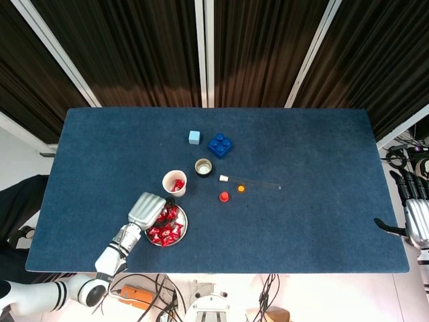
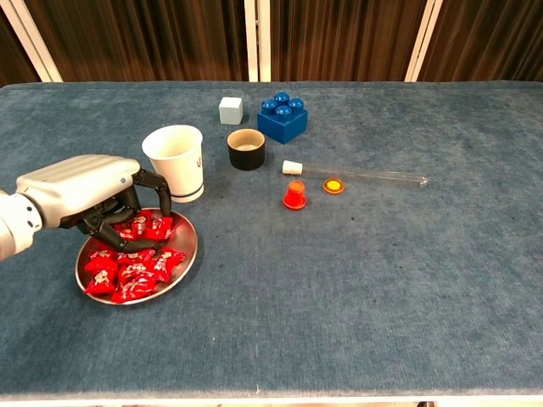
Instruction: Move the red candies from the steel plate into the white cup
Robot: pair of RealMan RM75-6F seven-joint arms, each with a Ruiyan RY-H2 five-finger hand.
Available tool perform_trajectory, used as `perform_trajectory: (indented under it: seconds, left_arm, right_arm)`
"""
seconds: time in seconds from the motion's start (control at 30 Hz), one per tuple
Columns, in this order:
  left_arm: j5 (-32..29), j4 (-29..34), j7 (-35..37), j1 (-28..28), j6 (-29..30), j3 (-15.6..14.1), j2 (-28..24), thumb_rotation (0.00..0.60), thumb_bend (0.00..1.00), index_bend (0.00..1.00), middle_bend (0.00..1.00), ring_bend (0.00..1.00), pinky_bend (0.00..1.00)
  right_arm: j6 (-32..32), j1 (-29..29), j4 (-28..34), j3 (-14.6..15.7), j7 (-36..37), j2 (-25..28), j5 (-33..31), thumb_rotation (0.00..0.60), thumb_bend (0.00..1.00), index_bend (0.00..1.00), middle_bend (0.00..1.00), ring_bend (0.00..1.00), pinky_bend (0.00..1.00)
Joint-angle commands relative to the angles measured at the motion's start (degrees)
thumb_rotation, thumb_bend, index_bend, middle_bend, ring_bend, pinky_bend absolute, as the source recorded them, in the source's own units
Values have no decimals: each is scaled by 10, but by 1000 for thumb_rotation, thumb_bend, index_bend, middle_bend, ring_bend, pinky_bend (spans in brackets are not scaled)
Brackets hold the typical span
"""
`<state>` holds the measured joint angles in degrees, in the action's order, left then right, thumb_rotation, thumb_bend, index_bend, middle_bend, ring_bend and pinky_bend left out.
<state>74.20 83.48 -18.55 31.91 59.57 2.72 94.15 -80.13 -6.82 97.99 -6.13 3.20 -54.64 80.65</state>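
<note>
Your white cup [image 2: 176,161] stands just behind the steel plate [image 2: 185,265], nearly touching its far rim — a sensible layout, since each candy then needs only a short lift and carry. In the head view at least one red wrapper already sits inside the cup, so you look to be partway through, with most of the red candies [image 2: 134,264] heaped on the plate.

Your left hand [image 2: 93,193] is down over the back-left part of the plate, palm down, fingers curled into the pile with their tips among the wrappers. From the chest view the dark fingers [image 2: 136,208] are touching candies, but whether one is actually pinched you cannot tell — the knuckles and the heap hide the fingertips. Judge it as a grasp in progress, not a confirmed hold.

Your right hand [image 1: 417,218] rests off the table's right edge, well apart from everything; it holds nothing, fingers loosely spread.

The remaining clutter lies beyond the cup and out of your path.
</note>
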Motion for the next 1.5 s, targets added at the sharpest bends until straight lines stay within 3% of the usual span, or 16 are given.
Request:
perform_trajectory:
  seconds: [0.03,0.4,0.77,1.17,1.5]
  left_arm:
    - [0,-7,5,0,-1,1,3,600,234,453,921,919,829]
    - [19,-18,32,-3,11,1,5,600,394,548,921,921,829]
    - [58,92,89,-16,66,25,-72,600,395,561,922,921,829]
    - [-21,105,81,45,19,118,-94,600,391,561,922,921,829]
    - [-78,83,114,73,-36,126,-77,600,390,561,922,921,829]
  right_arm:
    - [0,0,1,0,-1,0,0,600,257,0,32,0,111]
    - [-3,1,6,0,-4,2,-1,600,258,0,31,0,116]
    - [-3,1,1,1,-2,-1,2,600,257,0,31,0,118]
    - [-6,6,-9,3,10,-4,1,600,258,0,31,0,118]
    - [-1,6,-19,3,19,-7,-2,600,257,0,31,0,118]
